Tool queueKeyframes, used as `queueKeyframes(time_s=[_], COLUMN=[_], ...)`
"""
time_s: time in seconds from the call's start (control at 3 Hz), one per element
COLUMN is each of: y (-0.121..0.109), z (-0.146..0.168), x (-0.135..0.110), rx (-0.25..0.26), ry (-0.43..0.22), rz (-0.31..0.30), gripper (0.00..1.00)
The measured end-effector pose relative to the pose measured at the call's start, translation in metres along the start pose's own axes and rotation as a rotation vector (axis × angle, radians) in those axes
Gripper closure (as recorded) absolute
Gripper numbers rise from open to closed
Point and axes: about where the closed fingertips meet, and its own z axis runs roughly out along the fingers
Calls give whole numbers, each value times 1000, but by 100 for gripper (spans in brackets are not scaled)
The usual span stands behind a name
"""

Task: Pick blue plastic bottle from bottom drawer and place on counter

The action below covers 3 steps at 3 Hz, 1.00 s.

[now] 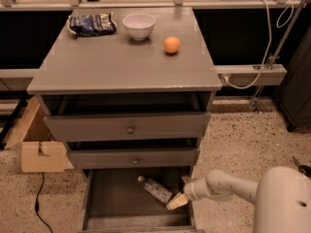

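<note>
The blue plastic bottle (pixel 154 189), clear with a white cap and pale label, lies on its side in the open bottom drawer (pixel 114 205), cap toward the back left. My gripper (pixel 177 201) reaches in from the right on a white arm. It hangs just right of the bottle's lower end, very close to it, not holding it. The counter (pixel 121 62) is the grey cabinet top above.
On the counter stand a dark blue snack bag (pixel 91 24), a white bowl (pixel 139 25) and an orange (pixel 171 45). Two upper drawers with knobs (pixel 129 129) sit slightly open. A cardboard box (pixel 41 149) stands on the floor at left.
</note>
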Motion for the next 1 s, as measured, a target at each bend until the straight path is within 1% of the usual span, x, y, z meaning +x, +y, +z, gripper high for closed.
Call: queueKeyframes(time_s=[0.33,0.67,1.0], y=[-11,-15,-15], z=[30,57,80], x=[14,23,27], rx=[15,11,-8], ry=[40,79,117], rz=[29,61,88], gripper=[0,0,0])
